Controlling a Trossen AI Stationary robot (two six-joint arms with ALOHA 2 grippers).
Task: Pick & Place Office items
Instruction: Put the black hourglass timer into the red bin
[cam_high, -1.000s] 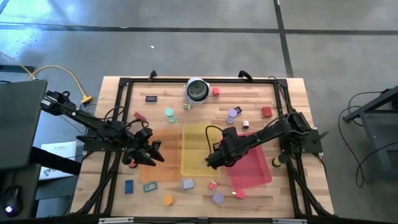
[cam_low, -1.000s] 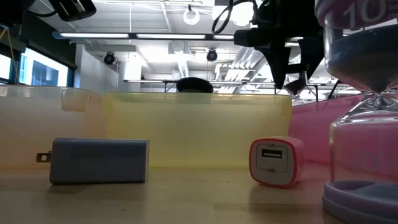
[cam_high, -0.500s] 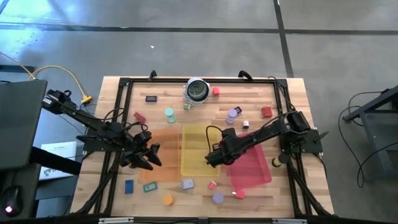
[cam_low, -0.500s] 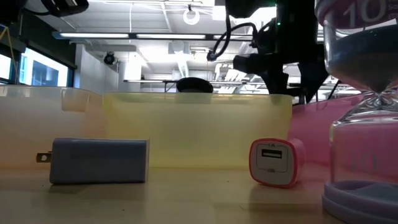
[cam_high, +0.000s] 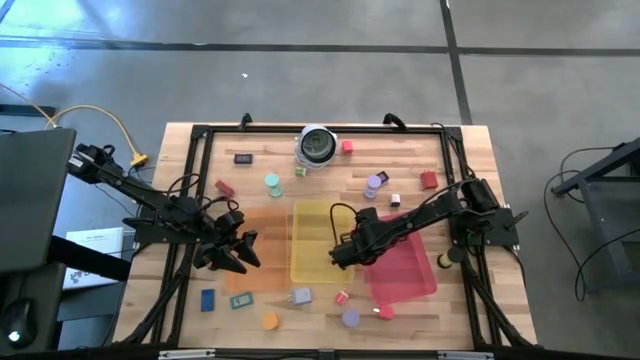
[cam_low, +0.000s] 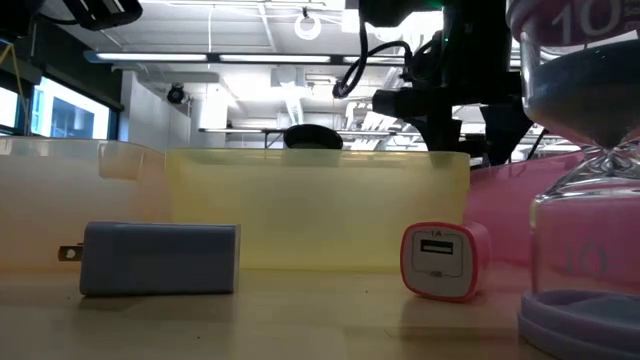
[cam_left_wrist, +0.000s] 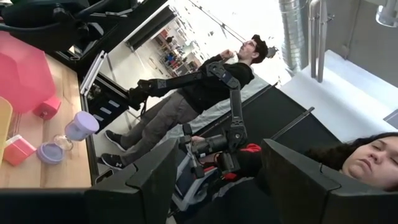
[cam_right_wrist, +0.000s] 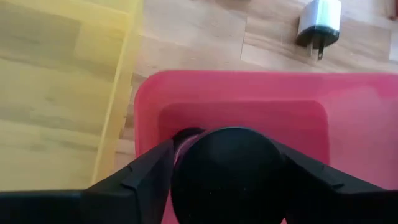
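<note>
Right gripper (cam_high: 340, 258) is seen pinching a black round disc (cam_right_wrist: 227, 163), both fingers pressed against its sides, over the far end of the flat red translucent tray (cam_right_wrist: 249, 93), just beside the yellow translucent tray (cam_right_wrist: 62, 37). Left gripper (cam_high: 240, 255) is held with fingers spread and nothing between them, above the orange translucent tray (cam_high: 268, 222).

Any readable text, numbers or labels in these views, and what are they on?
"10": at the top of the clear purple-based sand timer, low view, cut off by the frame edge.
"1A": small print above the port of the pink-and-white USB charger cube, barely legible.
Nothing else is readable in the high or wrist views.
</note>
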